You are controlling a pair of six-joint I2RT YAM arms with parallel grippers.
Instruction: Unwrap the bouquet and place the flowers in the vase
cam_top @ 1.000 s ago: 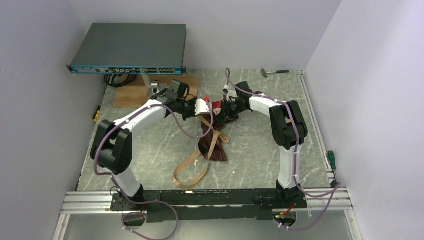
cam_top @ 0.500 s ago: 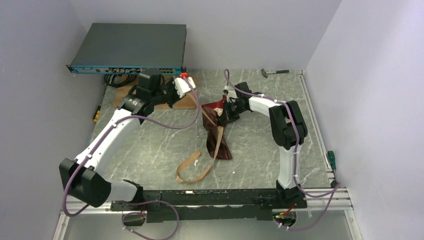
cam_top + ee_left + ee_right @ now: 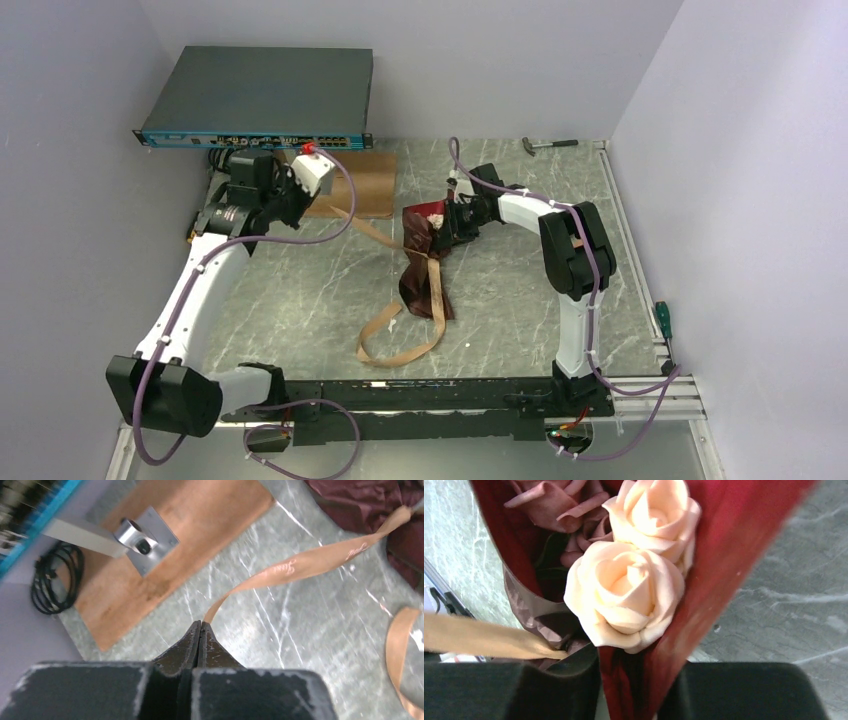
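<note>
The tan ribbon [image 3: 305,564] bears pale cursive lettering along its length, too blurred to read. No other marking is legible.

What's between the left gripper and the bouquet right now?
The tan ribbon, pinched by the left gripper, stretching across the marble table to the bouquet; clearest in the left wrist view.

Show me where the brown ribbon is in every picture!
Top view: the ribbon stretches from upper left to the bouquet, then loops toward the near edge.
Left wrist: the ribbon runs from the shut jaws of the left gripper to upper right.
Right wrist: a strip at lower left.
Shared landmark: the bouquet's dark red paper.
</note>
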